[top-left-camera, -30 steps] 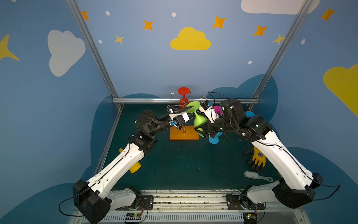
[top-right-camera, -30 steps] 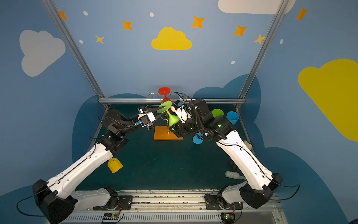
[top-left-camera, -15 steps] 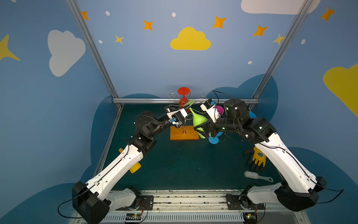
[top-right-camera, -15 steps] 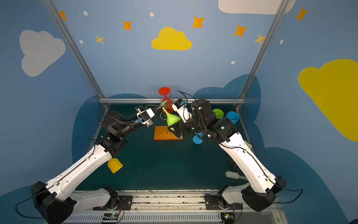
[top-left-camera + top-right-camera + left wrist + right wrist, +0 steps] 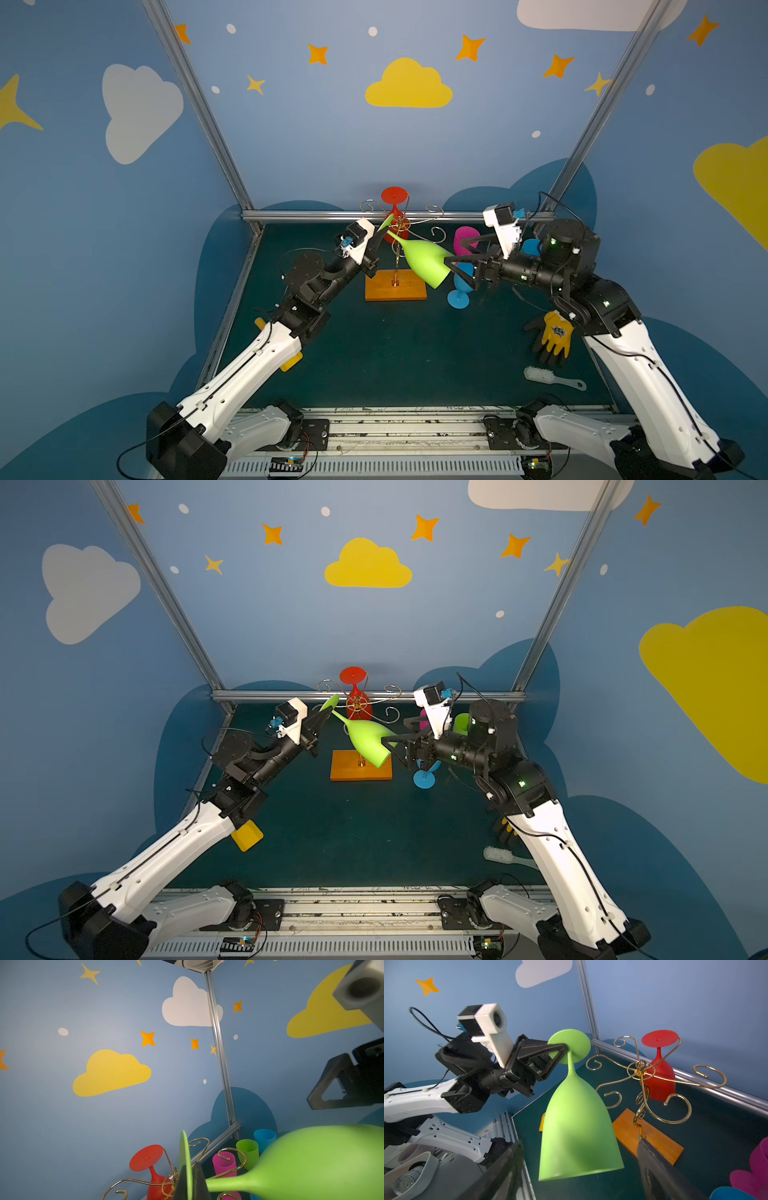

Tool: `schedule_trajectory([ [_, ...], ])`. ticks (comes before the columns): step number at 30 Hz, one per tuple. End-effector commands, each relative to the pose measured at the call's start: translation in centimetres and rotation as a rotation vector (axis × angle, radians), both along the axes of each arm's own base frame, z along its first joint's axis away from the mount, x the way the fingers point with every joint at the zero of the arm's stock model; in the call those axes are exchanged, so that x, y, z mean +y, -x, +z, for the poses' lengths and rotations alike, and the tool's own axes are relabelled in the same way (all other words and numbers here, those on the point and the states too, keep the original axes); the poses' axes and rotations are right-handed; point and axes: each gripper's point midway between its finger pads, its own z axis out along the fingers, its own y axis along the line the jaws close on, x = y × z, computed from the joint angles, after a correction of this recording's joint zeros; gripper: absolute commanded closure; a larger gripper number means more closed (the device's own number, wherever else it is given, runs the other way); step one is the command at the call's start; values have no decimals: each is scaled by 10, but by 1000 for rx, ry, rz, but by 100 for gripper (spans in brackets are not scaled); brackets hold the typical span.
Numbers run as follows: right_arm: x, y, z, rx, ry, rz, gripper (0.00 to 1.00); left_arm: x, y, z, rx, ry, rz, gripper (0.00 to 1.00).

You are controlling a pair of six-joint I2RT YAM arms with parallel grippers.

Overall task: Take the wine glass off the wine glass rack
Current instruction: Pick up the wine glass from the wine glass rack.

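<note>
Left hand (image 5: 564,1049) has just clamped on the foot of the green glass (image 5: 424,262); right hand (image 5: 457,273) has spread wide, bowl released. We judge the tilted glass clear of the rack (image 5: 382,289)

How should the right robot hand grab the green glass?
By the bowl, near its wide end, coming from the mouth side. The green wine glass tilts its mouth toward the right gripper, whose open fingers straddle the bowl. The left gripper pinches the foot and the stem is thin, so the bowl is probably safest.
</note>
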Motion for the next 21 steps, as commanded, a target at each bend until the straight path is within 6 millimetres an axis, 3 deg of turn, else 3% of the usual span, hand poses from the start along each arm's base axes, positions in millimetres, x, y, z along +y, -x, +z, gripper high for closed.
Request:
schedule_trajectory([
  [1,-8,7,14,-52,-60,-5,16,12,7,18,35,128,-8,97],
  [9,-23,-5,0,-42,-67,-110,22,15,8,16,76,163,-28,97],
  [21,7,-25,-12,14,-100,-47,32,14,7,14,98,178,-49,97],
])
